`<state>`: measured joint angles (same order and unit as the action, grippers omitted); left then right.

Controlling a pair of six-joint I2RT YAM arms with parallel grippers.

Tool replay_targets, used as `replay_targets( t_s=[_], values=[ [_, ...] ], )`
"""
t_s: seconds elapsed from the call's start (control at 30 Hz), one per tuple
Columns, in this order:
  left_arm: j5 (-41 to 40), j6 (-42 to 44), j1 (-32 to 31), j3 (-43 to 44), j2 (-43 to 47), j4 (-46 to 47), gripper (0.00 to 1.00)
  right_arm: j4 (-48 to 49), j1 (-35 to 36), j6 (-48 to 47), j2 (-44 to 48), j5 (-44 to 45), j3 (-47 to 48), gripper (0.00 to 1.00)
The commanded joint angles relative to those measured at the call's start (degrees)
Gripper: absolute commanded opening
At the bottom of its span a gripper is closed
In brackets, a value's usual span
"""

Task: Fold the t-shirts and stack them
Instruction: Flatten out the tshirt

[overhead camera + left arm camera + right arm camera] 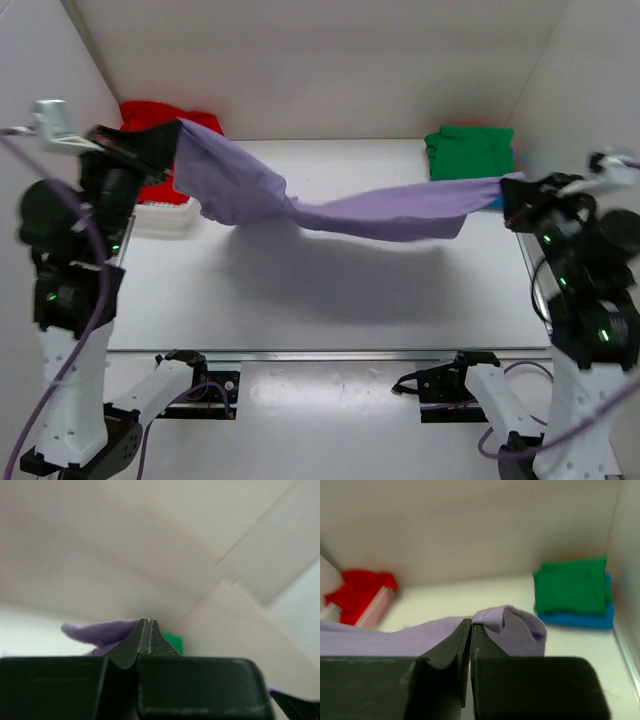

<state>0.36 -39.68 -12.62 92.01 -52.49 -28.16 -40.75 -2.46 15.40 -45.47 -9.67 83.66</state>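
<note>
A lavender t-shirt (340, 205) hangs stretched in the air above the table, sagging in the middle. My left gripper (170, 140) is shut on its left end, high at the back left; the cloth (102, 631) shows beside the closed tips (146, 621). My right gripper (512, 195) is shut on the shirt's right end, where a fold of lavender (512, 625) bunches just past the tips (471, 622). A folded green t-shirt (470, 152) lies on a folded blue t-shirt (580, 618) at the back right. A red t-shirt (165, 120) sits in the white basket (160, 215).
The white slotted basket (372, 610) stands at the back left against the wall. White walls close in the table on the left, back and right. The shirt casts a shadow on the table top (320, 300) under it.
</note>
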Motion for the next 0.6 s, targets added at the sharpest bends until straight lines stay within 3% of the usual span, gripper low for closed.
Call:
replay_targets(
  t_s=[0.0, 0.13, 0.2, 0.3, 0.4, 0.5, 0.57],
  values=[
    [-7.2, 7.2, -4.1, 14.0, -0.7, 0.4, 0.0, 0.1, 0.3, -2.0, 1.9, 0.2, 9.0, 0.0],
    [-14.7, 13.0, -9.6, 25.0, -4.6, 1.6, 0.0, 1.6, -0.8, -1.5, 0.1, 1.0, 17.5, 0.0],
    [-17.1, 15.1, -12.3, 25.3, -4.9, 2.8, 0.0, 1.6, -0.1, -2.1, -3.7, 0.0, 21.5, 0.0],
    [-17.2, 16.4, -10.9, 21.0, -5.2, 5.6, 0.0, 4.0, 0.9, -1.4, -7.1, -2.5, 19.3, 0.0],
    [-12.8, 16.1, -7.5, 14.0, -7.0, 6.5, 0.0, 7.8, -0.5, -0.1, -9.0, -7.4, 12.6, 0.0],
    [-1.2, 13.2, 1.4, 7.0, -10.4, 9.4, 0.0, 10.9, -0.4, 0.2, -12.6, -9.3, 6.2, 0.0],
    [4.1, 12.5, 3.5, 2.9, -13.0, 12.7, 0.0, 12.7, 0.9, -0.1, -15.3, -9.0, 3.3, 0.0]
  ],
)
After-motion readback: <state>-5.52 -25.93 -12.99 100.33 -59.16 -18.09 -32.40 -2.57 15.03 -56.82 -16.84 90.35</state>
